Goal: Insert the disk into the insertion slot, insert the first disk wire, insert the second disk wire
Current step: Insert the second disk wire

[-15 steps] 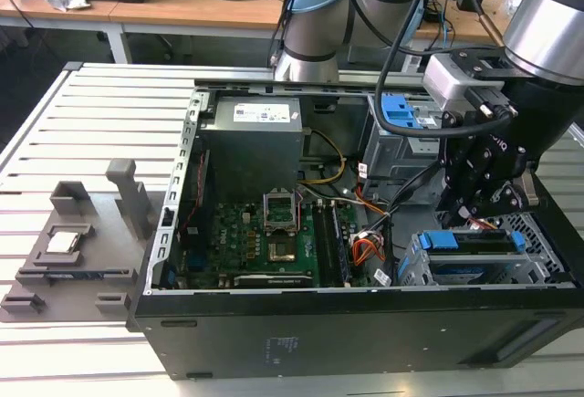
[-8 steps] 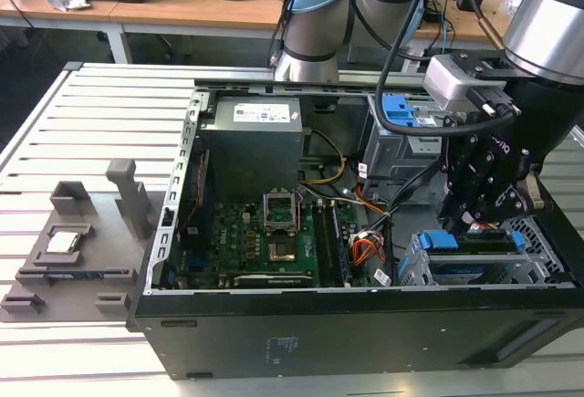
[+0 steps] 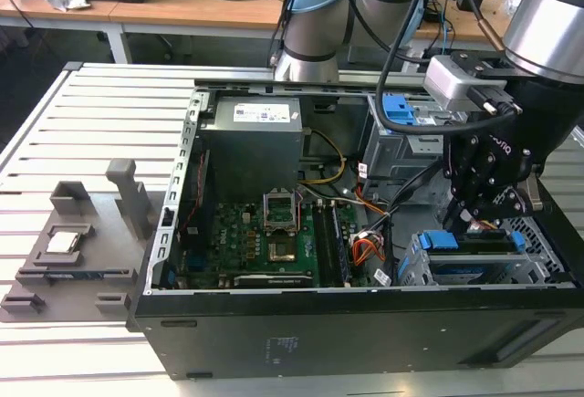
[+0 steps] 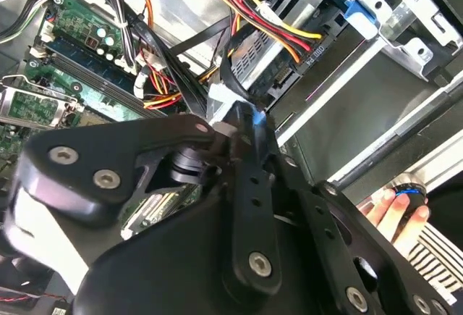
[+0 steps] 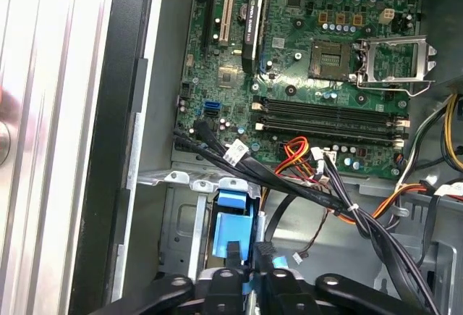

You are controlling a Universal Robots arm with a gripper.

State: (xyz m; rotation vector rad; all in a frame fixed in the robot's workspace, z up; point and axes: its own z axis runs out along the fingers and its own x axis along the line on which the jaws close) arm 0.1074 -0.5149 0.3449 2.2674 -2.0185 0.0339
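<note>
the black multi-link tool (image 3: 488, 198) is lowered into the open black computer case (image 3: 365, 324), just above the low grey perforated sheet-metal insertion slot (image 3: 415, 265) at the exterior view's right. the silver metal disk in its bright blue plastic carrier bracket (image 3: 461, 244) is seated in that slot, so the work appears to be at the connector end. in the second wrist view a small black-and-blue plug (image 4: 249, 123) is pinched at the tool tips, apparently a disk wire being lined up. the green motherboard (image 5: 325, 47) lies beside it. the case rests on a slatted metal surface (image 3: 82, 132).
</note>
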